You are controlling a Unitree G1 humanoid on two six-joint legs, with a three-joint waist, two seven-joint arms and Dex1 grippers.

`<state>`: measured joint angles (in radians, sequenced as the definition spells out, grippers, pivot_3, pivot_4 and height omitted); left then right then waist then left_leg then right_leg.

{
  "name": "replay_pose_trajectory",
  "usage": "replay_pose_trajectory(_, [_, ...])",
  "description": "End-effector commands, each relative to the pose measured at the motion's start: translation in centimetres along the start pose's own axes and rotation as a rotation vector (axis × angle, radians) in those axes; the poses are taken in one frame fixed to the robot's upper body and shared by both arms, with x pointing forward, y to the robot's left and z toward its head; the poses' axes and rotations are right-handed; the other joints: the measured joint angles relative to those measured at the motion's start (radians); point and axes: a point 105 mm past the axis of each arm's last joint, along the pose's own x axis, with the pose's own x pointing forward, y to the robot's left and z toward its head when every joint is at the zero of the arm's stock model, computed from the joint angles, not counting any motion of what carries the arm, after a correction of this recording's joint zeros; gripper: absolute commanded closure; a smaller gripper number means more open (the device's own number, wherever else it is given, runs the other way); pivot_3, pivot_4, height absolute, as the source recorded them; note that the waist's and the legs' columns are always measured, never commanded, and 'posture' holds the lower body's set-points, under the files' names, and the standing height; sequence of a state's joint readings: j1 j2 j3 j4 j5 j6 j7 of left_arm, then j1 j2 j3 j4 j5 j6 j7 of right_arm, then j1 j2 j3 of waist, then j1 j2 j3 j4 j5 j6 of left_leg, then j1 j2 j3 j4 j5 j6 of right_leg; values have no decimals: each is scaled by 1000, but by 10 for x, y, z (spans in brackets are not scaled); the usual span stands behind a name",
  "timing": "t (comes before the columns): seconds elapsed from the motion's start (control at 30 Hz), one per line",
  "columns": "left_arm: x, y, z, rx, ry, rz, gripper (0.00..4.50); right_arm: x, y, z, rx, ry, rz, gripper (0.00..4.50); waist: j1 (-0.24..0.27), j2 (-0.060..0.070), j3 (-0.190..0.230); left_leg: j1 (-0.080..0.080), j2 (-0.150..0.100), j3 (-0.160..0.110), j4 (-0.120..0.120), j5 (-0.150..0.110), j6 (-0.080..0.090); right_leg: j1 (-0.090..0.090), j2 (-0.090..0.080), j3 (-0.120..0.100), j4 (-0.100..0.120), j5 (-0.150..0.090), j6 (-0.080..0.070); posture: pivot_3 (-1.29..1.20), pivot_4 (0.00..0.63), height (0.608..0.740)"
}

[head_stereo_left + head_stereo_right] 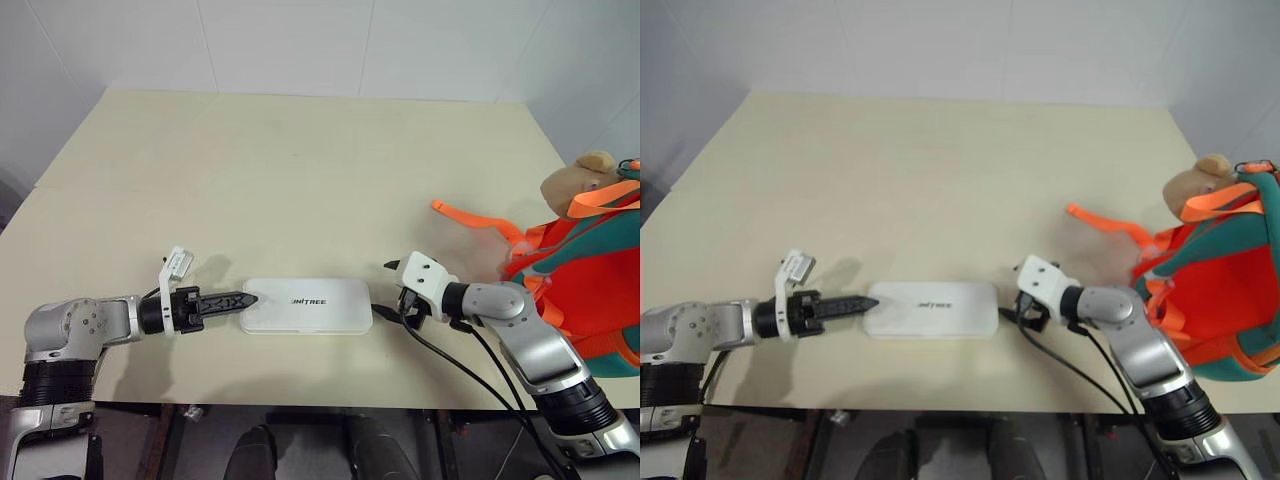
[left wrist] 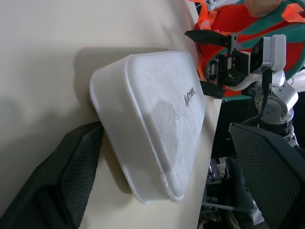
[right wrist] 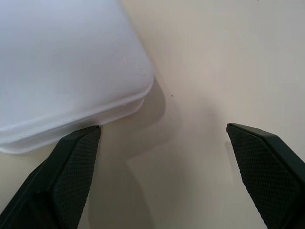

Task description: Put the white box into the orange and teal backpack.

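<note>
The white box (image 1: pixel 306 305) lies flat on the table near the front edge, its dark lettering facing up. My left gripper (image 1: pixel 250 298) is at the box's left end and open. In the left wrist view the box (image 2: pixel 152 124) sits between the wide-spread fingers (image 2: pixel 66 181), one of them against its edge. My right gripper (image 1: pixel 388 290) is open just off the box's right end. In the right wrist view a corner of the box (image 3: pixel 71 71) lies beside one finger (image 3: pixel 71 162). The orange and teal backpack (image 1: pixel 590 280) stands at the table's right edge, a tan plush toy (image 1: pixel 578 182) on top.
An orange strap (image 1: pixel 478 220) trails from the backpack over the beige table (image 1: pixel 300 160) toward my right gripper. Black cables (image 1: pixel 450 360) hang from my right wrist over the front edge. White walls stand behind and to the sides.
</note>
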<state>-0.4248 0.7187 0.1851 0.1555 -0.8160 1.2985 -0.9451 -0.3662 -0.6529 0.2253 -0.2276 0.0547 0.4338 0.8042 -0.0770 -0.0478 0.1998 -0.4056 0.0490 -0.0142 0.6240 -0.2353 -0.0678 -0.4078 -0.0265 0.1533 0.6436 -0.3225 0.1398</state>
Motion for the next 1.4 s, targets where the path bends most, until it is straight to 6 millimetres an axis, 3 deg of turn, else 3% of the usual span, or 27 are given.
replay_pose_trajectory(0.03, [9, 4, -6, -26, 30, -13, 0, 2, 3, 15, -36, -50, 19, 13, 0, 0, 0, 0, 0, 0, 0, 0, 0, 0, 0, 0, 0, 0, 0, 0, 150, 740])
replay_pose_trajectory(0.4, [16, 5, 8, 58, -11, -32, 0, 3, 3, 15, -46, -49, 23, 13, 3, 0, 0, 0, 0, 0, 1, 0, 0, 0, 0, 0, 0, 0, 0, 0, 150, 740])
replay_pose_trajectory(0.5, [17, 7, 11, 62, -10, -34, 622, 2, 3, 14, -44, -47, 21, 0, 3, 0, 0, 0, 0, 0, 2, 0, 0, 0, 0, 0, 1, 0, 1, 0, 150, 740])
replay_pose_trajectory(0.7, [18, 5, 14, 64, 7, -59, 2478, 1, 1, 13, -41, -43, 10, 0, 0, 0, 0, -1, 0, 0, 1, 0, 0, 0, 0, 0, 0, 0, 0, 0, 150, 740])
replay_pose_trajectory(0.83, [17, 5, 20, 64, -9, -63, 3054, 0, -2, 13, -41, -45, -2, 0, 0, 0, 0, -1, 0, 0, 1, 0, 0, 0, 0, 0, 0, 0, 0, 0, 150, 740])
replay_pose_trajectory(1.17, [17, 6, 33, 36, -99, -69, 3129, -4, -11, 18, -30, -77, -57, 0, -4, 0, 0, -1, 0, 0, 2, 0, 0, 0, 0, 0, 0, 1, 1, 0, 150, 740])
replay_pose_trajectory(1.4, [12, -2, 49, 12, -250, -105, 3166, -14, -25, 24, 8, -133, -171, 0, -3, 0, 0, -1, 0, -1, 2, 0, 0, 0, 0, 0, 1, 1, 2, 0, 150, 740])
